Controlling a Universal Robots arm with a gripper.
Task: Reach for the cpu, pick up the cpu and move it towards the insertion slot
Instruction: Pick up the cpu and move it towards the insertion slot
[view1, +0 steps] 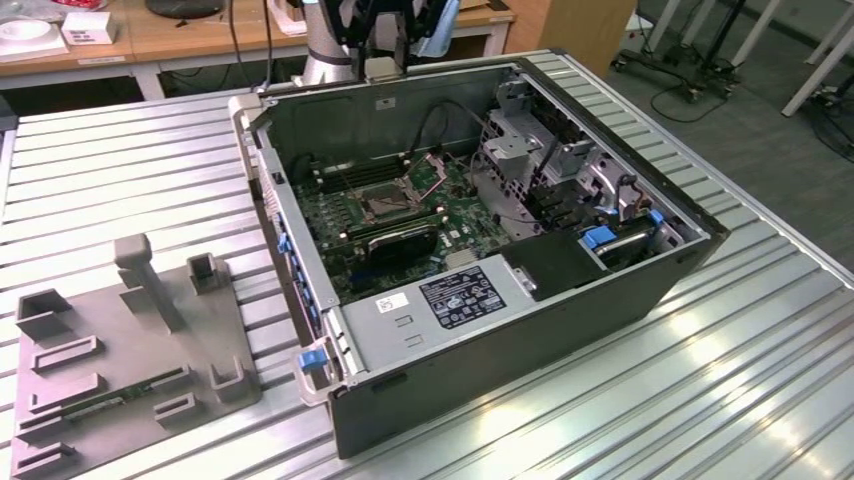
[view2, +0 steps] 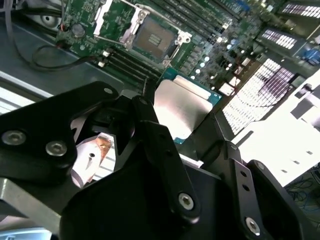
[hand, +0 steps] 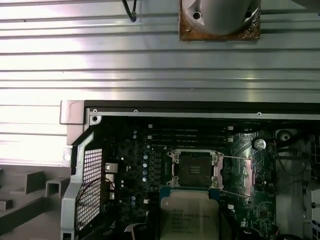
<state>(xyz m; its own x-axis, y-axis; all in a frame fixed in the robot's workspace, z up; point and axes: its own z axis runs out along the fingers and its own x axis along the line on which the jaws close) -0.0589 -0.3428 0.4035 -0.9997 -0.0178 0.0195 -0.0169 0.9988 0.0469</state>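
My gripper (view2: 181, 114) is shut on the cpu (view2: 186, 105), a flat square chip with a silvery face and a pale rim, pinched by its edges between two black fingers (view2: 150, 125). In the first wrist view the cpu (hand: 189, 215) hangs in the air just short of the insertion slot (hand: 195, 170), a dark square socket in a metal frame on the green board. The second wrist view has the insertion slot (view2: 152, 36) beyond the chip, its cover open. In the exterior view the insertion slot (view1: 380, 205) lies inside the open computer case, and my arm (view1: 387, 25) hangs above the case's far wall.
The open case (view1: 534, 330) lies on a ribbed metal table (view1: 747, 380). Black memory slots (hand: 190, 134) run beside the socket. Cables and a drive cage (view1: 534, 160) fill the exterior view's right of the case. A grey tray (view1: 120, 350) with a green memory stick (view1: 127, 395) sits at the left.
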